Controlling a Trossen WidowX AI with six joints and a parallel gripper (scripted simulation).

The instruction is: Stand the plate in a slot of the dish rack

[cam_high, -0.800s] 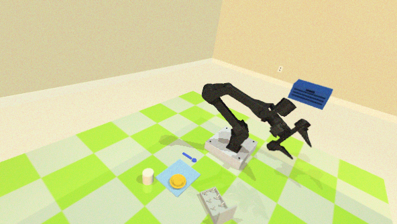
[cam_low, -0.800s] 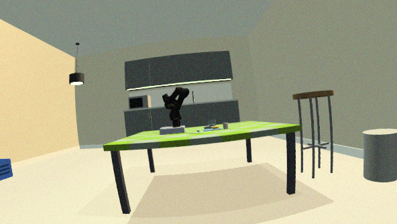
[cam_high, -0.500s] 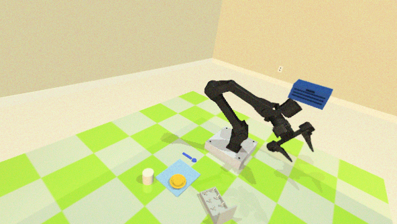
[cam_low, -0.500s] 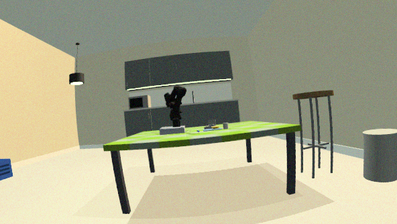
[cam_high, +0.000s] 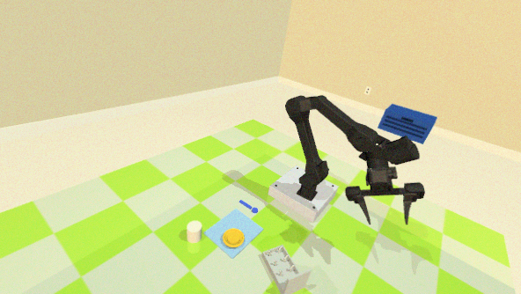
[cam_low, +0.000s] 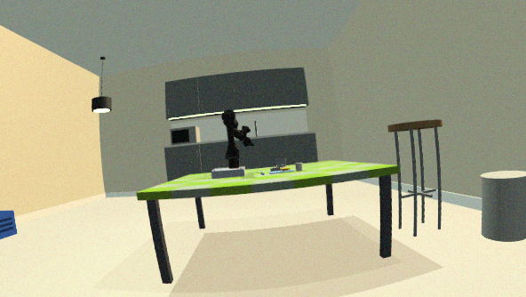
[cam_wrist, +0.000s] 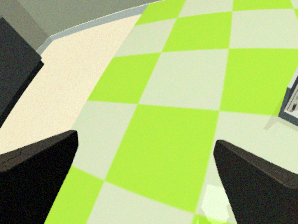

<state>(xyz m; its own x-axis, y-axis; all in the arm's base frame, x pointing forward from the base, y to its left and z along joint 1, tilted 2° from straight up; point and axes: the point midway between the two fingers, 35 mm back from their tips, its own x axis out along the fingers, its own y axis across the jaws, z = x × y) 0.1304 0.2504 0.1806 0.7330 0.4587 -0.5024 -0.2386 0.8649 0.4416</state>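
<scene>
The yellow plate (cam_high: pixel 233 238) (cam_low: pixel 284 168) lies flat on the light blue mat (cam_high: pixel 236 216). The pale dish rack (cam_high: pixel 297 281) stands near the front of the top view, with several small pegs inside it and no plate in its slots. My gripper (cam_high: pixel 388 224) (cam_wrist: pixel 147 143) is open and empty, with the fingers pointing down above the table. It is well to the right of the plate and rack in the top view. Neither the plate nor the mat shows in the wrist view.
A white cup (cam_high: pixel 194 232) stands left of the mat. A blue spoon (cam_high: pixel 247 206) lies behind the mat. The arm's white base (cam_high: pixel 290 203) (cam_low: pixel 228 172) stands between spoon and gripper. A white-topped object (cam_wrist: pixel 291 108), too cropped to identify, shows at the wrist view's right edge.
</scene>
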